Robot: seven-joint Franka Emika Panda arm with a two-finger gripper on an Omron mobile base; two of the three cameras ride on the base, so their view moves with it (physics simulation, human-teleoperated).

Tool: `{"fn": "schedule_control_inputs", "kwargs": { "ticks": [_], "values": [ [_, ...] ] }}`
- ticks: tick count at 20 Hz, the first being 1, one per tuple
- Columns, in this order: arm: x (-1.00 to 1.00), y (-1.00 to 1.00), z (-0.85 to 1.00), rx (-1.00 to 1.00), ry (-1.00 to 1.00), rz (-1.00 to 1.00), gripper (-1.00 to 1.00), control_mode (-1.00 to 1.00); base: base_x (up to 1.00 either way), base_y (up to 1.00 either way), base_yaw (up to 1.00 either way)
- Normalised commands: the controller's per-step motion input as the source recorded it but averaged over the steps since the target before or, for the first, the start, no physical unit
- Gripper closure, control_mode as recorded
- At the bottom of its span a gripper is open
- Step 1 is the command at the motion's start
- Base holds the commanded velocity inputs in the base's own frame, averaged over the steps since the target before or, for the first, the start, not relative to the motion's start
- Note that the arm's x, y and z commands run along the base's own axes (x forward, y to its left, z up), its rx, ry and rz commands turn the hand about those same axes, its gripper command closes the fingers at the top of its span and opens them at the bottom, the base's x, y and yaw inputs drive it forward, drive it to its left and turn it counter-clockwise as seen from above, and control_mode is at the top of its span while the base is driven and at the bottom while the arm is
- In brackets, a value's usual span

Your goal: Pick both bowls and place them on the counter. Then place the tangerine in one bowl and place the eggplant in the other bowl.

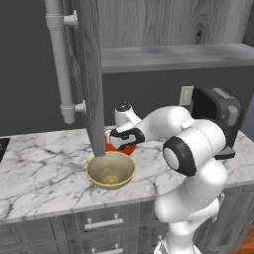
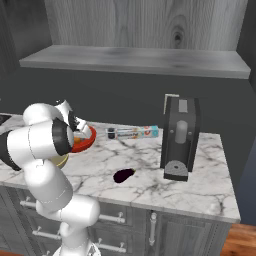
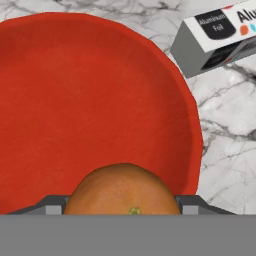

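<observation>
The hand view looks straight down into the shallow red bowl (image 3: 90, 100), with the tangerine (image 3: 122, 189) at the bottom edge, clamped between my fingers just above the bowl's inside. My gripper (image 1: 120, 140) hovers over the red bowl (image 1: 124, 148) on the white marble counter (image 1: 39, 168), shut on the tangerine. The deep tan bowl (image 1: 110, 171) stands empty in front of the red one, near the counter's front edge. The dark purple eggplant (image 2: 123, 175) lies on the counter to the right of the red bowl (image 2: 86, 140), apart from both bowls.
A box of aluminium foil (image 2: 132, 133) lies behind the eggplant, close to the red bowl's rim (image 3: 220, 35). A black coffee machine (image 2: 180, 145) stands at the right. An open grey cabinet door (image 1: 92, 74) hangs just above the tan bowl.
</observation>
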Motion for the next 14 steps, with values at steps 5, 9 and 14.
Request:
{"fn": "schedule_control_inputs", "kwargs": {
  "ticks": [5,9,14],
  "values": [
    [0.04,0.07,-0.2,0.0,0.0,0.0,1.0,-1.0,0.0,0.0,0.0],
    [0.09,0.11,-0.19,0.0,0.0,0.0,1.0,-1.0,0.0,0.0,0.0],
    [0.02,0.06,-0.06,0.0,0.04,0.0,-1.0,-1.0,0.0,0.0,0.0]
  ]
}}
